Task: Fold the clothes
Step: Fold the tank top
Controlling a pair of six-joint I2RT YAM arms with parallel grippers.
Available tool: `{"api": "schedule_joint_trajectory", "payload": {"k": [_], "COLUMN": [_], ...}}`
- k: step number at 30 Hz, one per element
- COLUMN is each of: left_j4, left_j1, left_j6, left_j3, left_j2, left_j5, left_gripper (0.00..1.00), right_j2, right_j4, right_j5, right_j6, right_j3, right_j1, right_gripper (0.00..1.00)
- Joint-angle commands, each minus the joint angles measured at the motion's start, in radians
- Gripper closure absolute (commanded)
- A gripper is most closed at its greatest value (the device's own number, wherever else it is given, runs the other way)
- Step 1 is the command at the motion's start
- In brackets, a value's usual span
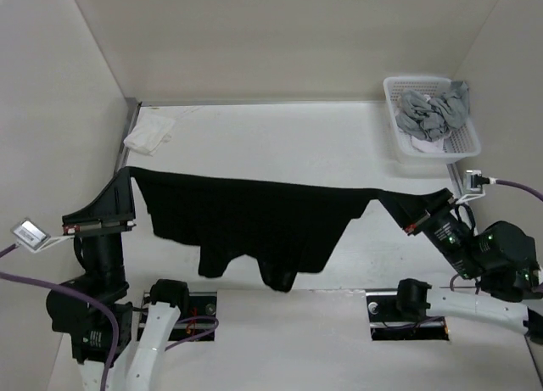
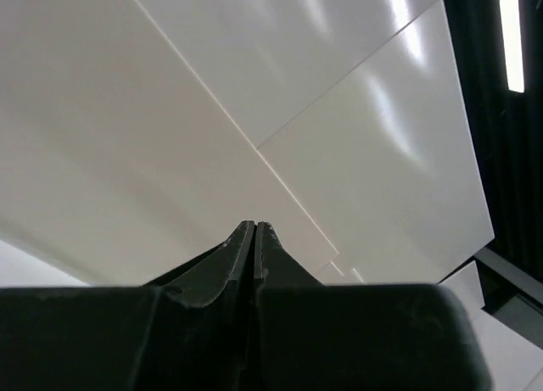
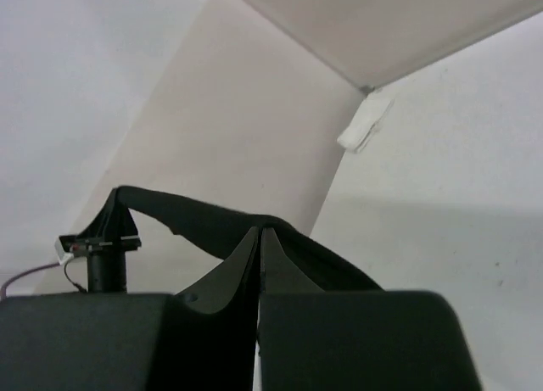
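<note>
From the overhead camera, I am holding the black garment (image 1: 254, 221) stretched in the air between the two arms, over the worktop (image 1: 280, 136). The left pincer (image 1: 129, 174) is pinching one upper corner and the right pincer (image 1: 443, 196) is clamping the opposite one. The top edge is running almost straight with a slight sag, and the body is hanging toward the arm bases. I judge this as a spread: I am pulling it wide so it can go down flat before any fold is made. I cannot tell whether the lowest part is touching the surface. The white basket (image 1: 465, 143) of grey garments (image 1: 434, 111) at the far right and the small white cloth (image 1: 150, 135) at the far left are both sitting well apart from it.

In the left wrist camera, the left pincer (image 2: 255, 227) is pressed fully together and is pointing up at the bare enclosure walls — no fabric is showing here.

In the right wrist camera, the right pincer (image 3: 259, 234) is also closed tight. The black fabric is leaving its tips and arching across to the other arm.
</note>
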Motion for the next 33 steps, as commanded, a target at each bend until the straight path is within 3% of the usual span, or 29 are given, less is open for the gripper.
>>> {"api": "schedule_joint_trajectory", "payload": {"k": [1,4,7,11,15,19,23,28,33], "left_j4": [-0.182,-0.178,-0.136,0.023,0.323,0.514,0.482,0.419,0.447], "left_j1": [0.008,0.011,0.019,0.051,0.026,0.023,0.032,0.042,0.043], "left_j6": [0.043,0.037,0.037,0.025,-0.037,-0.051,-0.051,-0.008,-0.012], "left_j3": [-0.015,-0.082,-0.182,-0.332,-0.378,-0.163,0.136,0.287,0.177], "left_j2": [0.018,0.050,0.116,0.308,0.717,1.217,1.507,1.586,1.507], "left_j5": [0.008,-0.002,-0.018,-0.060,-0.075,-0.054,0.030,0.018,0.018], "left_gripper": [1.00,1.00,1.00,1.00,1.00,1.00,1.00,1.00,1.00], "right_j2": [0.084,0.139,0.173,0.303,0.644,1.032,1.310,1.446,1.399], "right_j4": [-0.091,-0.060,-0.022,0.136,0.450,0.603,0.572,0.502,0.520], "right_j5": [0.258,0.287,0.176,-0.235,-0.607,-0.699,-0.748,-0.788,-0.799], "right_j6": [-0.074,-0.102,-0.093,-0.064,-0.025,-0.016,-0.024,-0.038,-0.039], "right_j3": [0.040,0.036,-0.022,-0.156,-0.225,-0.063,0.204,0.379,0.309], "right_j1": [0.177,0.202,0.060,-0.373,-0.802,-0.907,-0.979,-1.034,-1.059], "right_gripper": [0.98,0.97,0.97,0.98,0.99,0.99,0.99,0.99,0.99]}}
